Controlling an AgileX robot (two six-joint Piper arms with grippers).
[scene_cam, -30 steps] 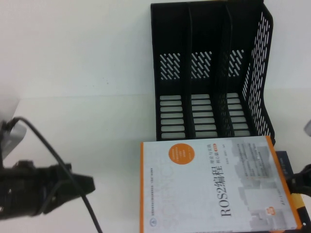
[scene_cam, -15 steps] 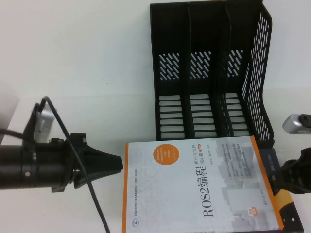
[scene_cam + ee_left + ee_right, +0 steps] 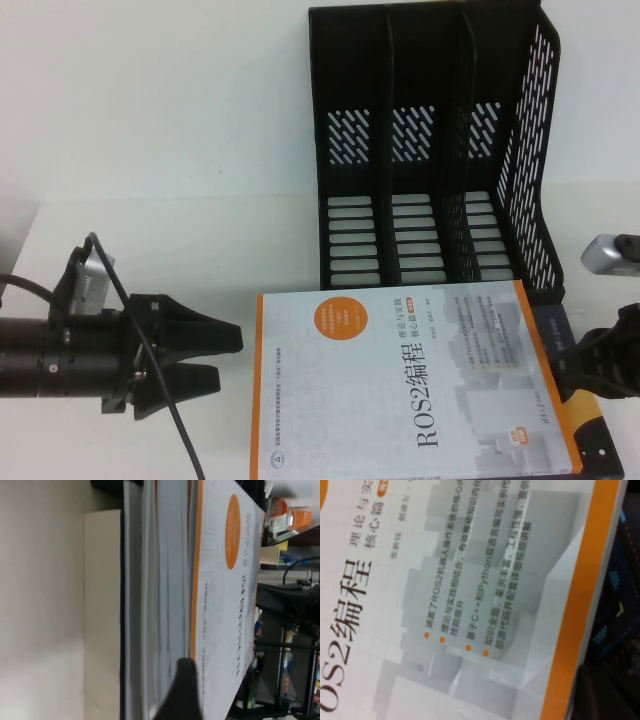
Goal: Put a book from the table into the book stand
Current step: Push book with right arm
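The overhead view is bright and even, and the white desk (image 3: 180, 150) is nearly washed out, with soft shadows beside the black stand (image 3: 430, 150). The left claw (image 3: 205, 355) casts only a faint shadow. In the left wrist view a dark fingertip (image 3: 182, 690) is blurred, close to the lens. The right wrist view shows the book (image 3: 470, 605) cover soft, its dark corner underexposed.

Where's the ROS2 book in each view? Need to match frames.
High view: ROS2 book lies flat in front of the book stand, between the open left end effector and the right end effector.
Left wrist view: its page edges and cover fill the centre.
Right wrist view: its cover fills most of the picture.
Shared landmark: the cover's orange border.
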